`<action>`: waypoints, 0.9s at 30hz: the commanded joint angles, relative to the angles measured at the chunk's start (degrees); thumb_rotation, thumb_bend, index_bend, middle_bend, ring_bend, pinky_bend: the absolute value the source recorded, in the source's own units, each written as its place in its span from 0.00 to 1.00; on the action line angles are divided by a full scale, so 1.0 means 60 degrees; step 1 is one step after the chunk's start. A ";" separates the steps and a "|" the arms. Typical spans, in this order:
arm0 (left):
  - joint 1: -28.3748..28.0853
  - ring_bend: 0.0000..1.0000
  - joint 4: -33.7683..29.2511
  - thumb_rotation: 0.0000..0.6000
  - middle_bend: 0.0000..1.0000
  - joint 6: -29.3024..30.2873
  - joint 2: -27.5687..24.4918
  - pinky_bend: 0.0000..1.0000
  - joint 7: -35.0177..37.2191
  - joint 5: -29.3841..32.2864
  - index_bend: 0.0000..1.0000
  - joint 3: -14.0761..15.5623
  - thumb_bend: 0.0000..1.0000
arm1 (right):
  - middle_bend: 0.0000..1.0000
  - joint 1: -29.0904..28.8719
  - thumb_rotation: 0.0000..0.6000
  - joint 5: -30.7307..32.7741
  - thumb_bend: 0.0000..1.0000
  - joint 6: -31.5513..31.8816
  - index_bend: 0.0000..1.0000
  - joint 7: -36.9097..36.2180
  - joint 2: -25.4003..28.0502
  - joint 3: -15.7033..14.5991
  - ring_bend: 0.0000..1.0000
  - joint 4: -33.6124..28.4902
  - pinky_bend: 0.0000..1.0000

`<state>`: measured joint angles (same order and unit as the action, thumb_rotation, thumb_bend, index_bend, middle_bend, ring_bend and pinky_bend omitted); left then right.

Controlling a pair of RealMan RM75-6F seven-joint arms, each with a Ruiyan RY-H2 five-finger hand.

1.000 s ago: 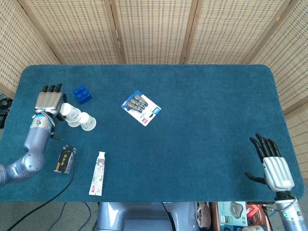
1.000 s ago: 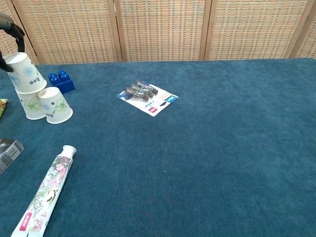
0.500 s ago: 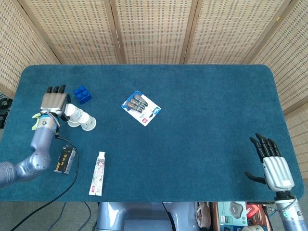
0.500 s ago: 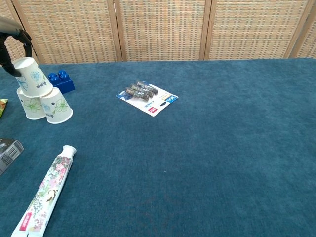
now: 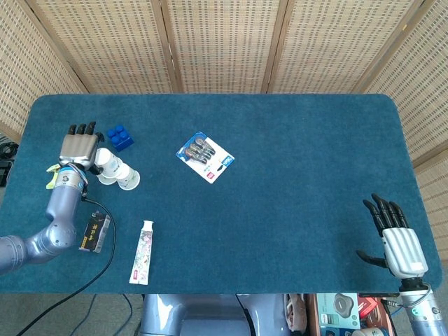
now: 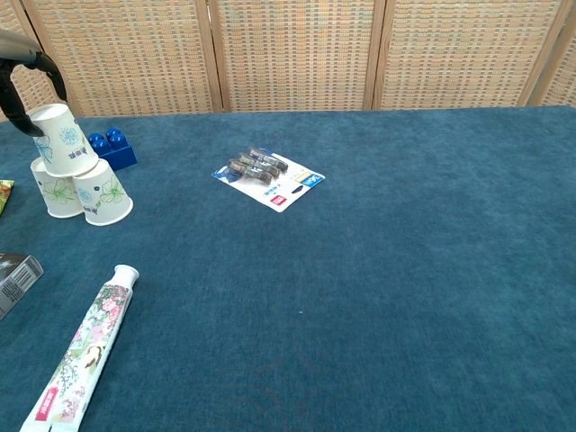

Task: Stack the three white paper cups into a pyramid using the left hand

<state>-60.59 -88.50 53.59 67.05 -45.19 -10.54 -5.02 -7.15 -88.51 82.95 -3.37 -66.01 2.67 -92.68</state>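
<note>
Left hand [image 5: 78, 148] at the table's far-left side, fingers around the top cup [image 6: 62, 139] (grip looks loose; can't tell if it really holds or only touches). Blue carpet-like table [image 5: 294, 161], woven wicker screens [image 5: 224, 42] behind it. Top cup sits tilted on two base cups [image 6: 83, 192], upside down and side by side, just right of the hand. Blue brick [image 5: 120, 136] just beyond the cups, battery pack [image 5: 205, 157] well to the right, tube [image 5: 142, 251] nearer the robot. Right hand [image 5: 396, 238] far off at the near-right corner, fingers spread, holding nothing.
</note>
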 commanded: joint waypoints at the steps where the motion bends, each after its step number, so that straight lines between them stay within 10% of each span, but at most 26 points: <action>1: 0.0031 0.00 -0.0093 1.00 0.00 0.0063 -0.0108 0.00 0.0032 -0.0073 0.21 -0.0024 0.25 | 0.00 -0.0006 1.00 -0.0006 0.14 -0.0008 0.00 0.0022 -0.0009 -0.0003 0.00 -0.0002 0.00; 14: 0.0680 0.00 -0.2424 1.00 0.00 0.0440 -0.2118 0.00 0.1494 -0.1618 0.20 -0.0795 0.24 | 0.00 -0.0018 1.00 0.0005 0.14 -0.0040 0.00 0.0061 -0.0018 -0.0006 0.00 -0.0004 0.00; 20: 0.2165 0.00 -0.4305 1.00 0.00 0.1757 -0.2974 0.00 0.3315 -0.4395 0.19 -0.0945 0.25 | 0.00 -0.0014 1.00 -0.0014 0.14 -0.0014 0.00 0.0137 -0.0039 -0.0007 0.00 -0.0016 0.00; 27: 0.4176 0.00 -0.4556 1.00 0.00 0.4014 -0.2043 0.00 0.4339 -0.8336 0.16 0.0220 0.24 | 0.00 0.0002 1.00 -0.0043 0.14 0.0040 0.00 0.0354 -0.0086 -0.0011 0.00 -0.0038 0.00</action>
<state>-43.32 -113.45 69.31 52.21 -23.99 -48.65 -7.74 -7.16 -88.71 83.13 -1.50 -66.45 2.63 -92.87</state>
